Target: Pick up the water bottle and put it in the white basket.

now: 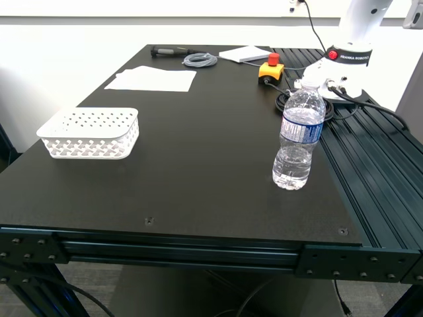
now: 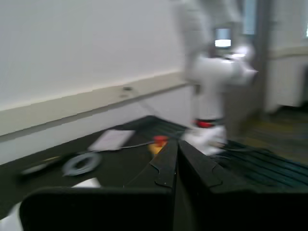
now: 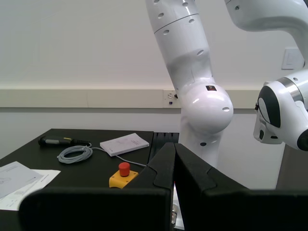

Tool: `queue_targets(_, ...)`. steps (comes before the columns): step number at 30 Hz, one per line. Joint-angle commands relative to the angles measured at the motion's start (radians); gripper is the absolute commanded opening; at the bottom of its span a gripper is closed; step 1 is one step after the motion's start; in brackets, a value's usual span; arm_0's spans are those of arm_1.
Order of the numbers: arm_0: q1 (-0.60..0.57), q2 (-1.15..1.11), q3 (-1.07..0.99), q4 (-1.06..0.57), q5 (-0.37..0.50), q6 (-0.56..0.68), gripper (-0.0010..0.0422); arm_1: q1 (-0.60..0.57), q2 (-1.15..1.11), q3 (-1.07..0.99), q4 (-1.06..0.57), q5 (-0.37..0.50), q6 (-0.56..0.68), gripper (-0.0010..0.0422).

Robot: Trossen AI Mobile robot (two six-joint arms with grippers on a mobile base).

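The water bottle [image 1: 300,137], clear with a white cap and a blue label, stands upright on the black table [image 1: 198,165] toward the exterior view's right. The white basket [image 1: 90,133] sits on the table near the exterior view's left edge, with nothing in it. Neither of my arms shows in the exterior view. In the blurred first wrist view my first gripper [image 2: 177,144] is shut, its black fingers [image 2: 163,168] pressed together with nothing between them. My second gripper [image 3: 174,145] is likewise shut and holds nothing. Bottle and basket do not appear in either wrist view.
A white Franka robot arm [image 1: 344,59] stands at the table's far corner on the exterior view's right, with black cables around its base. A yellow box with a red button [image 1: 271,69], a booklet [image 1: 244,54], a grey cable coil [image 1: 199,60], a black tool [image 1: 168,51] and paper sheets [image 1: 152,78] lie at the back.
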Motion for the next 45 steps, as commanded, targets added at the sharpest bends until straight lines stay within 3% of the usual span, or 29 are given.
queue_targets(1, 0.000, 0.000, 0.001, 0.003, 0.000, 0.000, 0.0001, -0.011, 0.067, 0.019, 0.004, 0.208, 0.009, 0.0000)
queue_targets(7, 0.001, 0.000, 0.001, 0.003, 0.000, 0.000, 0.0001, -0.108, 0.255, 0.033, 0.004, 0.381, 0.005, 0.0000)
queue_targets(10, 0.001, 0.000, 0.001, 0.003, 0.000, 0.000, 0.0001, -0.212, 0.354, 0.052, 0.004, 0.409, 0.047, 0.0000)
queue_targets(17, 0.001, 0.000, 0.001, 0.002, 0.000, 0.000, 0.0001, -0.440, 0.591, 0.161, 0.004, 0.409, 0.156, 0.0000)
queue_targets(21, 0.001, 0.000, 0.001, 0.002, 0.000, 0.000, 0.0001, -0.488, 0.682, 0.209, 0.005, 0.399, 0.222, 0.0000)
queue_targets(25, 0.001, 0.000, 0.001, 0.002, 0.000, 0.000, 0.0001, -0.504, 0.751, 0.254, 0.005, 0.333, 0.324, 0.0000)
queue_targets(37, 0.001, 0.000, 0.001, 0.002, -0.001, 0.000, 0.0001, -0.641, 0.976, 0.500, 0.003, 0.327, 0.319, 0.0000)
queue_targets(45, 0.001, 0.000, 0.001, 0.002, 0.000, 0.000, 0.0001, -0.687, 0.993, 0.518, -0.009, 0.325, 0.316, 0.0000)
